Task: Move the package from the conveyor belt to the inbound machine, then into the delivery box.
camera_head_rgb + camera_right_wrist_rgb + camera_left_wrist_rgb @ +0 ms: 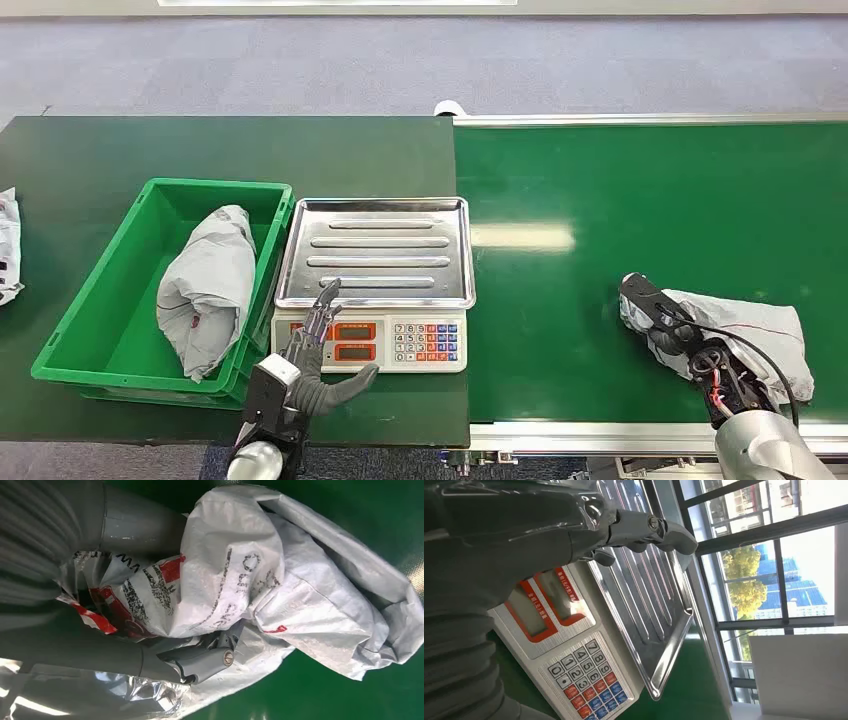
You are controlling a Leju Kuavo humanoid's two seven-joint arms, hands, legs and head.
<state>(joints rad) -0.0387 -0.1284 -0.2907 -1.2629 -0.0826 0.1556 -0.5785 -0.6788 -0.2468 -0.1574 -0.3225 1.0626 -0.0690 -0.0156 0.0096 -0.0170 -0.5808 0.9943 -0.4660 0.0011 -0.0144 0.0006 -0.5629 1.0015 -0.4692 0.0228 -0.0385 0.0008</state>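
Gripping a crumpled grey package (745, 335) on the green conveyor belt (650, 220), right hand (670, 325) has fingers closed round it. Left hand (315, 350) hovers over the scale (375, 270), fingers spread, holding nothing. Another package (205, 285) lies in the green box (100, 345).

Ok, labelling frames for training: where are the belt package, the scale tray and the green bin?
belt package (760, 325), head view, white top face.
scale tray (375, 250), head view, ribbed middle.
green bin (215, 186), head view, far rim.

Light: bright and even; daylight is blowing out the windows (804, 570).
Glare: a pale patch is shining on the conveyor belt (522, 237).
Focus: staying sharp.
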